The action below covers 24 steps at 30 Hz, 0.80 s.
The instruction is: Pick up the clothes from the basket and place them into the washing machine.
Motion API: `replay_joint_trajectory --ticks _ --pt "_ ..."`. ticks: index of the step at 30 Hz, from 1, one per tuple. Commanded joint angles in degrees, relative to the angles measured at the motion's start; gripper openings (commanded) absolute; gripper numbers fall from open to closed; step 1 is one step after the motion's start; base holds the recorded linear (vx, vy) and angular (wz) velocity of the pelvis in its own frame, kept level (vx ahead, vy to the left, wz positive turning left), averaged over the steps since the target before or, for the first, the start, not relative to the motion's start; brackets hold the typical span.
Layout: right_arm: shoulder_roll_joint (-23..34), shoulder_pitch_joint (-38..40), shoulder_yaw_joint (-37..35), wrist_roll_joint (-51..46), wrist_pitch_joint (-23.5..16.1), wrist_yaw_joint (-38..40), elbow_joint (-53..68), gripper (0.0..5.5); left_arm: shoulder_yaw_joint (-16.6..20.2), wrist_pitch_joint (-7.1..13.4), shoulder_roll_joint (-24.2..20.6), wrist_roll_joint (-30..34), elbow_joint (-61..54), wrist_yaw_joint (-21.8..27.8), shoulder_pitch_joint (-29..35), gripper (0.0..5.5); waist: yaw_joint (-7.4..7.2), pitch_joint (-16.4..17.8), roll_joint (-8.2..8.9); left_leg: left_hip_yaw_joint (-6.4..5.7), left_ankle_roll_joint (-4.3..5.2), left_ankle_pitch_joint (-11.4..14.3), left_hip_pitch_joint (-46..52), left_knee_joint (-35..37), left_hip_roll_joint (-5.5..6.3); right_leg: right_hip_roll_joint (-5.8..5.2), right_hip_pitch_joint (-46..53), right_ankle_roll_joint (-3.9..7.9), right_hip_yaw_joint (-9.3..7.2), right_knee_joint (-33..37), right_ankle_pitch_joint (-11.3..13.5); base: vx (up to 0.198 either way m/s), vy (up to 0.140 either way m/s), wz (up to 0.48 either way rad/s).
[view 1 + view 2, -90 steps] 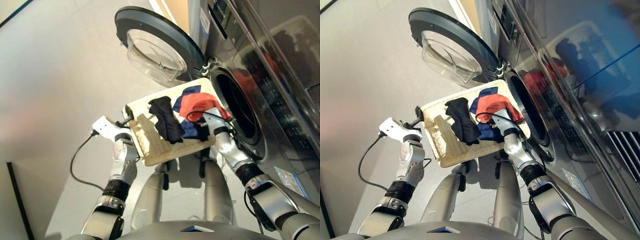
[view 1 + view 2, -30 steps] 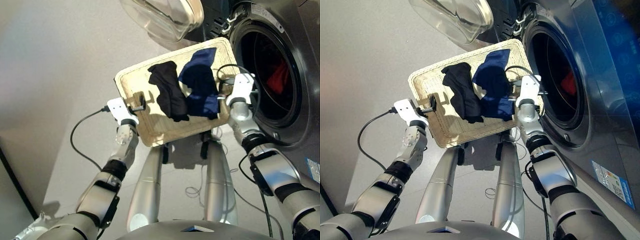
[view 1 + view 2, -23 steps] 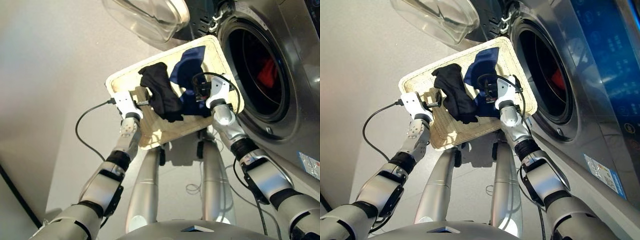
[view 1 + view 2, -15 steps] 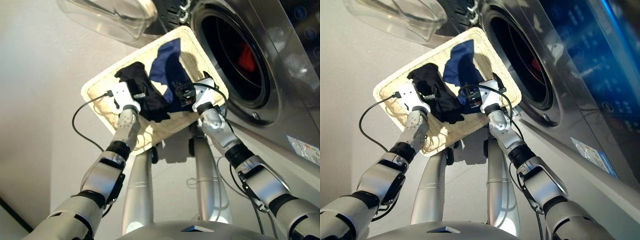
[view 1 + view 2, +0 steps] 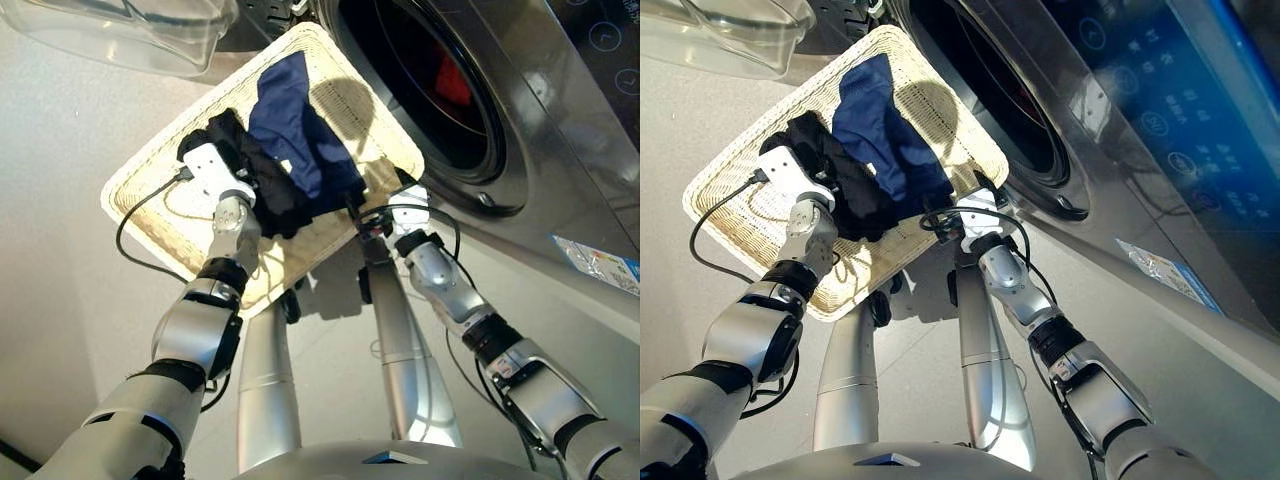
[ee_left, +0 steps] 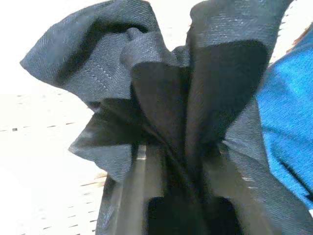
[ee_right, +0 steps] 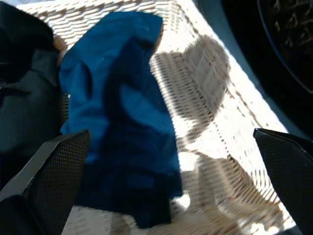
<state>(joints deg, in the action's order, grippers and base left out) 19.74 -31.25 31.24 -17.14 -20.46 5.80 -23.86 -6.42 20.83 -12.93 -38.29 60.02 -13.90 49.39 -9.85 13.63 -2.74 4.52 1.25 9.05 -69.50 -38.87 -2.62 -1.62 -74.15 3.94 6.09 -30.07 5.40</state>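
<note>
Garments in the basket (image 5: 150, 175) number two: one black garment (image 5: 262, 180) and one navy garment (image 5: 300, 135), lying side by side and overlapping in the middle of the cream wicker tray. A third, the red garment (image 5: 452, 85), lies inside the drum of the washing machine (image 5: 560, 130), seen through the round opening just right of the basket. The left gripper (image 6: 166, 171) sits in the basket, its fingers clamped on a bunched fold of the black cloth. The right gripper (image 7: 161, 205) hovers at the basket's near right edge, fingers spread wide, holding nothing. One clear door glass (image 5: 120, 35) stands at far left.
</note>
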Motion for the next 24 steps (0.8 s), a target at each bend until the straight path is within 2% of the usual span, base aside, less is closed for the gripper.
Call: replay_joint_trajectory --ticks 1,3,5,6,7,8,10,11,17,24 --pt "-1.3 -2.3 1.5 4.3 -3.1 0.8 -0.6 5.50 -0.5 5.3 0.0 -1.5 -5.4 0.3 -2.6 0.00 1.22 -0.3 -0.66 -3.13 -0.90 -3.5 3.8 6.0 1.98 -1.38 4.5 0.37 -6.44 3.3 2.5 0.010 -0.062 0.130" --pt "-1.3 -3.1 2.5 6.6 -2.8 0.9 -1.9 5.50 -1.0 5.6 0.5 -2.4 -6.9 0.9 -3.4 0.00 1.58 -0.3 -0.72 -3.40 -0.79 -3.9 5.2 7.3 2.08 -1.84 6.1 0.38 -6.72 4.0 2.5 0.007 -0.062 0.285" --pt "-1.4 -5.3 5.2 10.5 -1.5 0.8 -6.6 5.50 -2.5 6.3 1.7 -3.8 -11.7 1.7 -5.2 0.00 3.40 -0.6 -1.09 -3.82 -0.46 -5.1 9.2 11.1 2.41 -3.07 10.2 0.43 -7.60 6.2 2.4 0.001 -0.081 0.295" --pt "-1.5 -5.4 5.2 10.5 -1.5 0.8 -6.7 5.50 -2.5 6.2 1.7 -3.8 -11.8 1.7 -5.3 0.00 3.34 -0.4 -1.06 -3.83 -0.46 -5.2 9.5 11.3 2.44 -3.09 10.5 0.43 -7.62 6.3 2.4 -0.001 -0.081 0.240" --pt "-1.6 -6.0 5.9 11.4 -1.2 0.5 -8.1 5.50 -2.8 6.7 1.9 -4.1 -14.0 2.0 -6.2 0.00 4.02 -0.5 -1.20 -4.03 -0.32 -5.8 11.2 12.9 2.48 -3.57 12.2 0.51 -7.92 7.2 2.5 -0.096 -0.062 0.254" --pt "-1.7 -7.1 7.4 13.7 -1.0 0.1 -9.3 5.50 -3.5 7.4 2.6 -4.9 -18.1 2.7 -8.1 0.00 4.57 -0.7 -1.19 -3.72 -0.55 -8.4 12.9 15.5 2.99 -4.51 13.8 0.21 -8.75 9.1 4.2 -0.095 -0.085 0.264" --pt "-2.1 -7.5 8.1 14.8 -0.9 -0.1 -10.5 5.50 -3.5 7.8 3.1 -5.5 -19.9 2.8 -9.1 0.00 5.08 -0.7 -1.24 -3.60 -0.39 -8.8 14.5 16.9 3.21 -4.61 15.2 0.29 -9.03 9.9 4.3 -0.044 -0.053 0.374" --pt "-3.4 -9.2 9.9 17.2 -0.3 -0.1 -12.5 5.50 -4.0 8.5 4.8 -7.8 -24.0 3.8 -11.1 0.00 6.45 -1.0 -1.61 -3.75 0.10 -9.9 17.4 20.0 3.40 -5.07 17.7 0.47 -9.71 11.5 4.3 0.013 -0.043 0.345" --pt "-6.1 -11.8 12.0 17.8 -0.1 -0.8 -13.2 5.50 -7.3 9.0 7.5 -11.0 -32.9 5.4 -14.5 0.00 8.68 -1.5 -2.20 -3.86 0.66 -12.4 23.5 26.4 4.02 -5.44 21.9 0.82 -10.83 13.7 4.4 0.014 -0.013 0.099" --pt "-9.9 -15.9 13.8 20.1 0.5 0.9 -15.9 5.50 -12.4 8.4 9.6 -17.0 -40.3 7.7 -15.9 0.00 10.56 -2.0 -2.80 -4.73 0.05 -12.4 23.9 26.0 4.79 -5.58 22.2 0.70 -11.10 13.0 4.2 0.000 0.000 0.000"
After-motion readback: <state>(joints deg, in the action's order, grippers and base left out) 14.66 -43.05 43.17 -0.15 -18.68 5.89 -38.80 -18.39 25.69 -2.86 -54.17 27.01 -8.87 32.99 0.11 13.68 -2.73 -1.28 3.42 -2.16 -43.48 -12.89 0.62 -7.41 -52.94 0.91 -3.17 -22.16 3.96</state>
